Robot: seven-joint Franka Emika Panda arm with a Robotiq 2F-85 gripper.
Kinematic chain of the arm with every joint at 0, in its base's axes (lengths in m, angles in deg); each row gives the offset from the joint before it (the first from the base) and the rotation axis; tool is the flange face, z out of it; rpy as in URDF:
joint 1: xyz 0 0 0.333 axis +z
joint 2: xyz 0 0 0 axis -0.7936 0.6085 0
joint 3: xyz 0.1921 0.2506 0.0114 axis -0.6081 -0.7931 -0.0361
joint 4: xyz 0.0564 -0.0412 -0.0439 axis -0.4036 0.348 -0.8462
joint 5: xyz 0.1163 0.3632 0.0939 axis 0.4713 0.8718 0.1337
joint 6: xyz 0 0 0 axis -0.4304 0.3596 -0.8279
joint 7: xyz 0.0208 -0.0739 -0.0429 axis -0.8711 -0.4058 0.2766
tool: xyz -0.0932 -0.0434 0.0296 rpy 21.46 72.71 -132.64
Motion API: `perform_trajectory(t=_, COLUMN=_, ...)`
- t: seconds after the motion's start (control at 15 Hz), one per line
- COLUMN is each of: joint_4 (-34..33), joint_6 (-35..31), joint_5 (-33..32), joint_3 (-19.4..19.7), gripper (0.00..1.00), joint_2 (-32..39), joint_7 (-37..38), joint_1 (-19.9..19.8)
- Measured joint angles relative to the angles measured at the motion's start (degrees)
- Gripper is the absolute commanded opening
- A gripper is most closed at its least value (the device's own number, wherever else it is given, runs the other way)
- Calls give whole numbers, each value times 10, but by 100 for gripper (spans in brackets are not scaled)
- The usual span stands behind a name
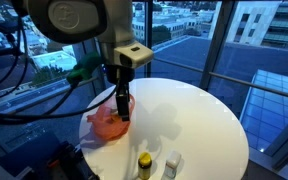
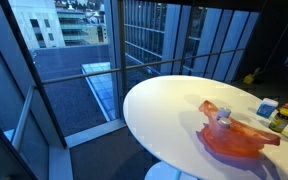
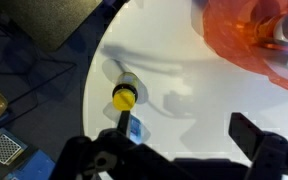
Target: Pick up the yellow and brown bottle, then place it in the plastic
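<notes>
Gripper hangs from the arm high above the crumpled orange-red translucent plastic bag, near the table's far edge in an exterior view. How wide it's open can't be read from that angle. The wrist view settles it: gripper jaws spread wide, dark fingers at bottom of pic, nothing btwn them but bare tabletop.

Small brownish bottle w/ yellow cap stands upright on the round white table, near the front rim, well apart from the bag and not gripped. A small white-and-blue box sits just beside it.

In an exterior view from the opposite side, bottle and box are at the right edge, behind the bag. This view also shows most of the table and the tall glass window wall w/ rooftops below.

Wrist view gives the bottle from above, cap-on, close to the table rim, w/ the box partly behind a finger and the bag at top right.
</notes>
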Motion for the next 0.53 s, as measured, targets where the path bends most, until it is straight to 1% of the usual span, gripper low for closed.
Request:
perform_trajectory(t=0.27, joint_4=0, joint_6=-39, joint_5=-24, joint_3=9, gripper=100, joint_2=41, joint_7=26, joint_1=-32)
perform_trajectory(t=0.53, joint_4=0, joint_6=-94, joint_5=-35, joint_3=25, gripper=100, joint_2=92, joint_7=28, joint_1=-39)
